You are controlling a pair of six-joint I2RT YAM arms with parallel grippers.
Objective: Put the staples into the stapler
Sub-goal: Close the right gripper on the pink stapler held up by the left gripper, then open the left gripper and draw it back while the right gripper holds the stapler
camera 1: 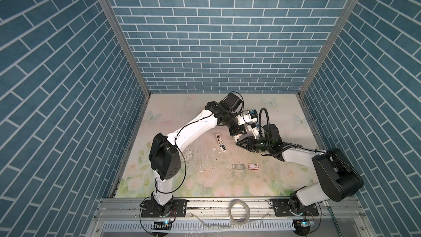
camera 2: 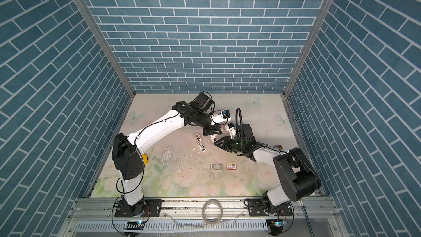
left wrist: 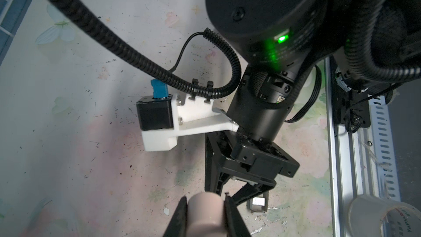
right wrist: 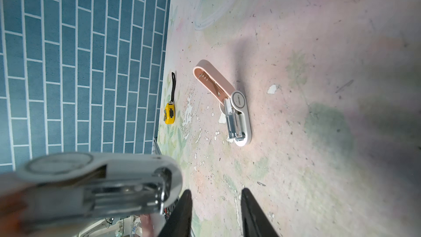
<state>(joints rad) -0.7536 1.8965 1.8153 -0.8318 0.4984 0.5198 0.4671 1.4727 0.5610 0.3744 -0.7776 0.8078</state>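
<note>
Ahead of the right fingers (right wrist: pixel 182 213), the open stapler (right wrist: pixel 237 110) on the table (right wrist: pixel 319 87) bears a small grey brand word on its round hinge cap, too blurred to spell. Red lettering inside the tape roll (left wrist: pixel 387 215) is cut off and unreadable.

Your top views: bright, even, edges bowed. Wrist views: near stapler (right wrist: pixel 86 190) blurred, green LED (left wrist: pixel 281 38) glaring, soft shadows on bench (right wrist: pixel 296 42).

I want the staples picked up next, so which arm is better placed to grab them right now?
Right. The right gripper is open and empty, and the staples lie uncovered close by. The left gripper is shut on a stapler, so it looks busy holding that.
</note>
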